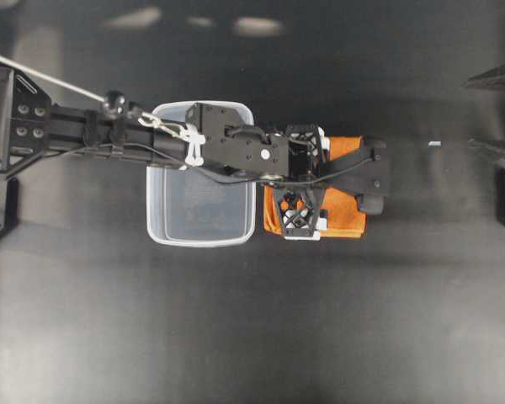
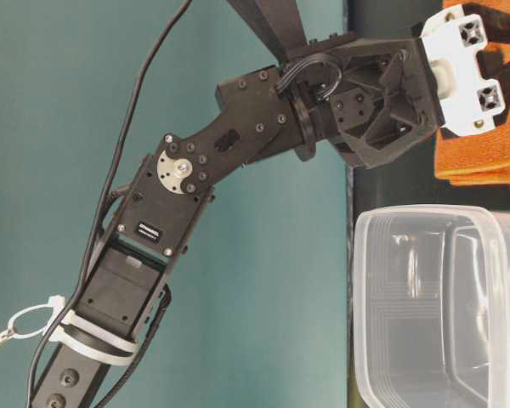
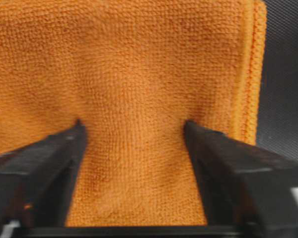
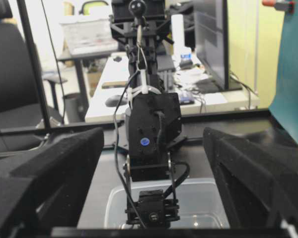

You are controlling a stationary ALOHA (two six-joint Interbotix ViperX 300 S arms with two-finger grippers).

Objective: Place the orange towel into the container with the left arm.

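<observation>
The orange towel [image 1: 343, 220] lies flat on the black table just right of the container [image 1: 164, 231], a clear empty tub. The left arm [image 1: 227, 147] reaches over the tub's far half, and its gripper [image 1: 372, 177] points down at a tilt onto the towel. In the left wrist view the towel [image 3: 139, 59] fills the frame. The left gripper [image 3: 133, 125] has both fingertips [image 3: 193, 131] pressed into the cloth, jaws wide apart, with a slight pucker of fabric between them. My right gripper [image 4: 154, 134] stands open and empty, facing the left arm from the right.
The right arm's black parts [image 1: 497, 151] sit at the table's right edge, apart from the towel. A teal wall [image 2: 85, 102] backs the table in the table-level view. Desks, a chair and monitors stand beyond the table's far side.
</observation>
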